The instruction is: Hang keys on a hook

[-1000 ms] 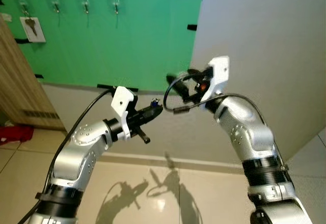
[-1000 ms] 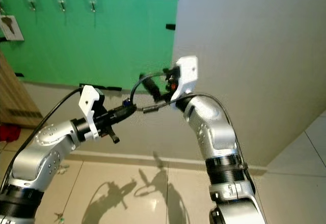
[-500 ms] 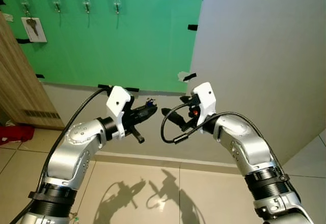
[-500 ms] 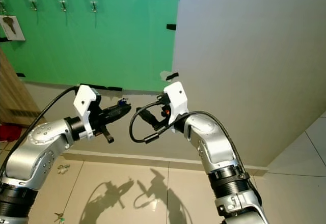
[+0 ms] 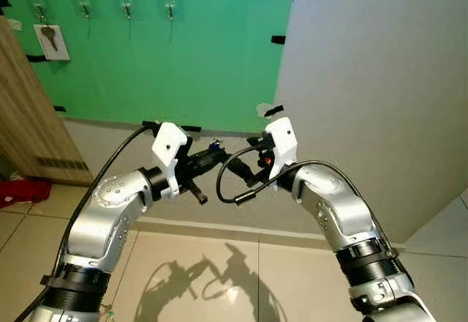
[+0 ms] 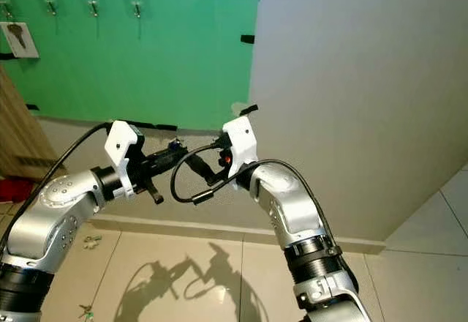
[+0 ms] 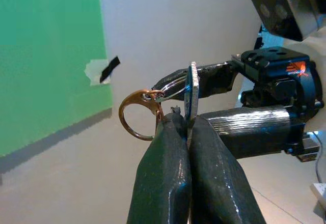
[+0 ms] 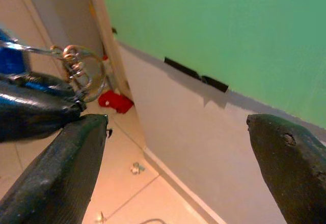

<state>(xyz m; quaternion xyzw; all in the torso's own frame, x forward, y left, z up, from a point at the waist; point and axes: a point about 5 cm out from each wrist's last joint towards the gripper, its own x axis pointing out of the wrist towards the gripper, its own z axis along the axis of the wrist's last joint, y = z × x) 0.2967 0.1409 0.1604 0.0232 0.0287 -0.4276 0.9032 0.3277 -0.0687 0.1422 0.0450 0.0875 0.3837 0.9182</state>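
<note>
your left gripper (image 7: 186,127) jaws pinched the keys (image 7: 191,99); your right gripper (image 8: 183,147) jaws gaped just right of them.

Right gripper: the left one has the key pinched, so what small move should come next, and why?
Probably ease the right gripper in until the key ring sits between its fingers, then close. The left gripper is shut on the key, with the ring sticking out free beside it, and the right's fingers stand wide open, one just below the ring.
</note>
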